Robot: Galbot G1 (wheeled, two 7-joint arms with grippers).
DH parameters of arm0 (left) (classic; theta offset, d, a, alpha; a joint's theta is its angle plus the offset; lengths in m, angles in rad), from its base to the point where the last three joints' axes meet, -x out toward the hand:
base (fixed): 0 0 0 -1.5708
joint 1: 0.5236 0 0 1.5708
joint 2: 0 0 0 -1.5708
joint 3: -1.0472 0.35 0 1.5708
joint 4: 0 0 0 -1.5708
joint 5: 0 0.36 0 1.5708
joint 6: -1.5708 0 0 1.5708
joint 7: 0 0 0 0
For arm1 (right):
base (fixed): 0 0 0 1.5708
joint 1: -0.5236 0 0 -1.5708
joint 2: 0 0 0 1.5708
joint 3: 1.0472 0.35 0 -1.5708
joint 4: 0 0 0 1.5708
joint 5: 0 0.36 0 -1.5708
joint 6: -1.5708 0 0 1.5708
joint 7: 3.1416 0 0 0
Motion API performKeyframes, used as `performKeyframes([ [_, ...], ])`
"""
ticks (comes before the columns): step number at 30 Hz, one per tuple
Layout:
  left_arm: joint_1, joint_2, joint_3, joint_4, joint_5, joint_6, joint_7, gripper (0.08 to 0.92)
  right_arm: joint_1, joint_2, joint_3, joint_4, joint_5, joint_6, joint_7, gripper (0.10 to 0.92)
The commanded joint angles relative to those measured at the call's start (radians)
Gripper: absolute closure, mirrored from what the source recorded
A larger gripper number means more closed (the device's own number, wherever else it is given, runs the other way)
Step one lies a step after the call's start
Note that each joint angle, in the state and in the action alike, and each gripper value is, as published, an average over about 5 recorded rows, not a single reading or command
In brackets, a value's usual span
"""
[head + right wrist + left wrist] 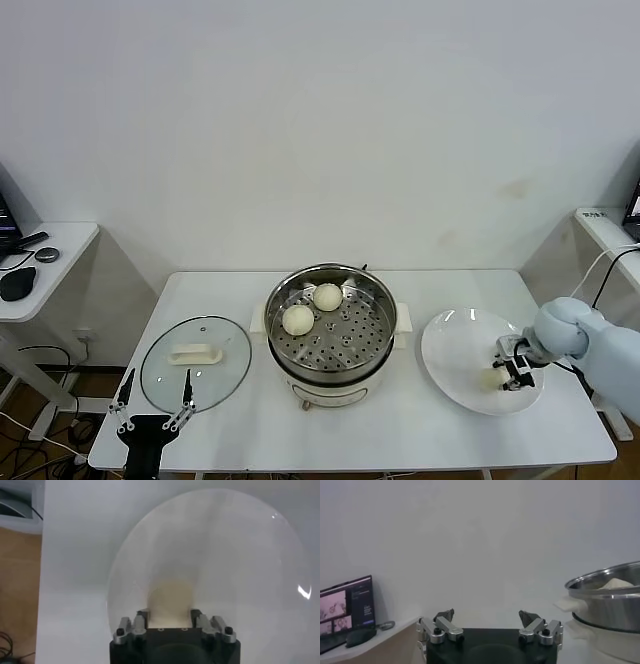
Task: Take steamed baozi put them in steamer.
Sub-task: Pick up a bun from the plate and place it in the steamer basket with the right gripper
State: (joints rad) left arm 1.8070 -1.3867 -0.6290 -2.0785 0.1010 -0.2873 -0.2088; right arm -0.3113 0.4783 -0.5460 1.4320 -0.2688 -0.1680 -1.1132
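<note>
On the white plate (452, 345) at the table's right, my right gripper (508, 372) is closing on one cream baozi (488, 380). The right wrist view shows that baozi (170, 597) between the half-open fingers (142, 619) of the gripper (170, 616), low over the plate (225, 555). The steel steamer (330, 378) stands at the table's centre with two baozi on its perforated tray, one nearer (298, 319) and one farther (328, 296). My left gripper (153, 400) stands open at the front left and holds nothing. Its wrist view shows the gripper (486, 616) with jaws wide apart, the steamer (605, 605) off to one side.
A round glass lid (228, 378) with a white handle lies left of the steamer, just beyond the left gripper. A side table with a mouse (15, 285) stands at far left. Another side table (608, 225) and cables are at far right.
</note>
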Motion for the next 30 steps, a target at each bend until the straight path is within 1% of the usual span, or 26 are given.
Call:
performKeyframes([
  [1,-0.002,0.003,-0.001,-0.002,-0.001,0.000,0.000,0.177,0.099,-0.020,-0.020,0.024,0.056,0.001,-0.016,0.638],
  [6,-0.008,0.008,-0.002,-0.003,-0.004,0.000,0.001,0.177,0.309,-0.026,-0.107,0.030,0.166,0.015,-0.063,0.644],
  [10,-0.016,0.012,-0.004,-0.003,-0.006,0.000,0.001,0.177,0.501,0.003,-0.158,0.024,0.252,0.025,-0.113,0.641],
  [14,-0.020,0.016,-0.008,-0.005,-0.008,0.001,0.003,0.177,0.708,0.084,-0.264,0.015,0.339,0.034,-0.124,0.636],
  [19,-0.025,0.017,-0.013,-0.007,-0.008,0.002,0.003,0.177,0.904,0.233,-0.372,0.028,0.442,0.062,-0.107,0.635],
  [25,-0.026,0.015,-0.018,-0.007,-0.010,0.002,0.003,0.177,0.939,0.400,-0.501,0.080,0.447,0.139,-0.070,0.634],
  [30,-0.023,0.010,-0.026,-0.011,-0.012,0.002,0.003,0.177,0.892,0.542,-0.592,0.075,0.423,0.259,-0.021,0.605],
])
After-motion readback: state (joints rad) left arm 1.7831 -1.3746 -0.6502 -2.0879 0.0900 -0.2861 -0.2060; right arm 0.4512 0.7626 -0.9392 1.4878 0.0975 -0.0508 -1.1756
